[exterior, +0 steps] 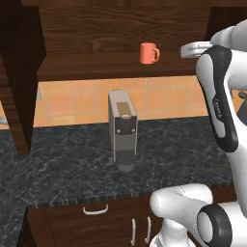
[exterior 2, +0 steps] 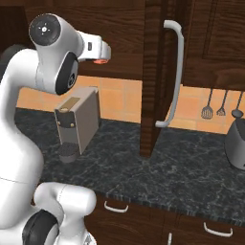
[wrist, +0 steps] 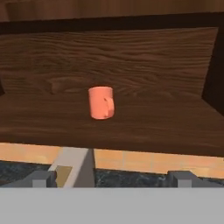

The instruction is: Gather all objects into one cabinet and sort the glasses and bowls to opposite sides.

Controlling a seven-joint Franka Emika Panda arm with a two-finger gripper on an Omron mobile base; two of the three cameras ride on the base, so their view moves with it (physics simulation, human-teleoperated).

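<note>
Dark marble counter (exterior: 62, 164) runs under an open wooden shelf (exterior: 87, 72), with a grey coffee machine (exterior: 122, 130) standing on it. On the shelf, upright and alone, sits the salmon-orange mug (wrist: 101, 102), handle to the right. Facing it from well apart, the hand (wrist: 112, 178) has its fingers (wrist: 41, 178) spread wide, holding nothing.

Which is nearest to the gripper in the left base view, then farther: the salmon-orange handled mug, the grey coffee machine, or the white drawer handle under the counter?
1. Salmon-orange handled mug: on the wooden shelf, level with the open gripper.
2. Grey coffee machine: below, on the dark stone counter.
3. White drawer handle: lowest, under the counter's front edge.
</note>
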